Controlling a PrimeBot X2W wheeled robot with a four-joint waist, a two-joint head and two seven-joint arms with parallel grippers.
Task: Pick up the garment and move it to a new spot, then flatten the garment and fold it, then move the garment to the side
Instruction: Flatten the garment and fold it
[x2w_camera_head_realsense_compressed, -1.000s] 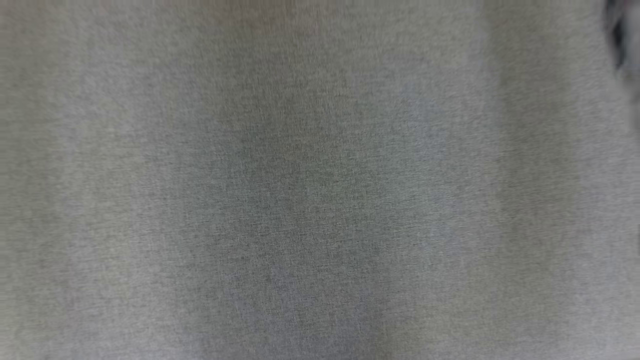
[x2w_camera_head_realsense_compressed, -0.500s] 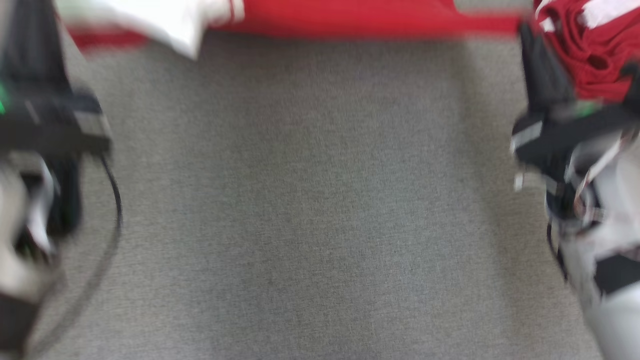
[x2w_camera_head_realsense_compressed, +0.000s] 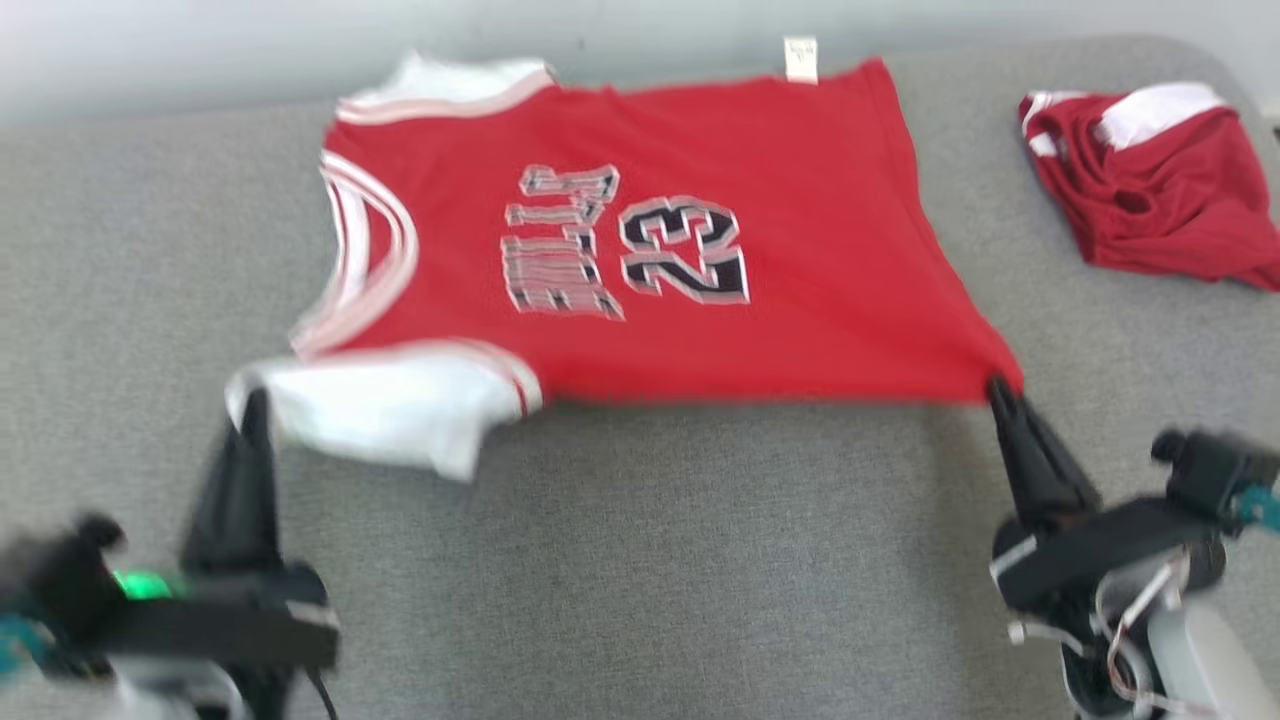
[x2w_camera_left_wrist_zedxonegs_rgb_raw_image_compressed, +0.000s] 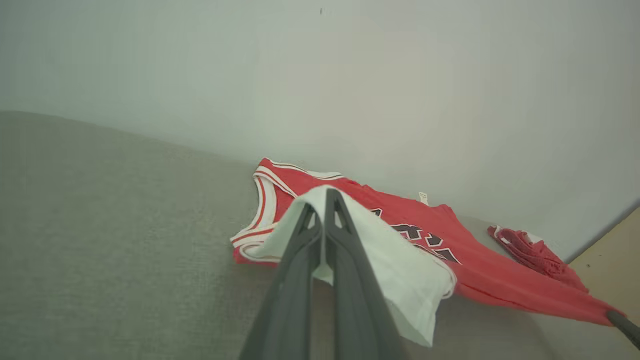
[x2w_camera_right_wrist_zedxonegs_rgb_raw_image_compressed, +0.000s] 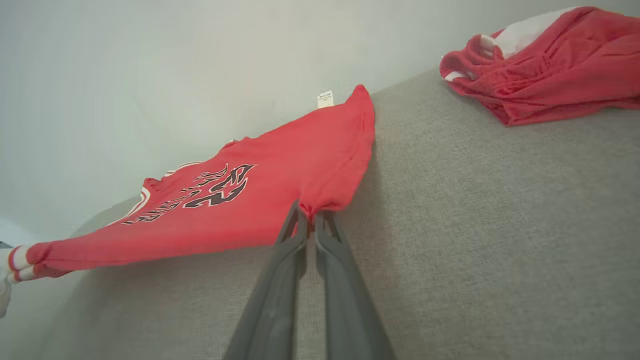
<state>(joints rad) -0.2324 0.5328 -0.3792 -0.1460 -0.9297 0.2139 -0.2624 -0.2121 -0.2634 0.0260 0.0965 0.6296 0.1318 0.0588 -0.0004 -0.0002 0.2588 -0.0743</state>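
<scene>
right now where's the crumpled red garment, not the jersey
In the head view the crumpled red garment lies at the far right of the grey surface, near its back edge, apart from the red jersey and beyond the right pincer.

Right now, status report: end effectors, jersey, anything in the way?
Left end effector shut on jersey, white corner. Right end effector shut on its red hem corner. Jersey spread, number up. Crumpled red garment lies far right, apart.
</scene>
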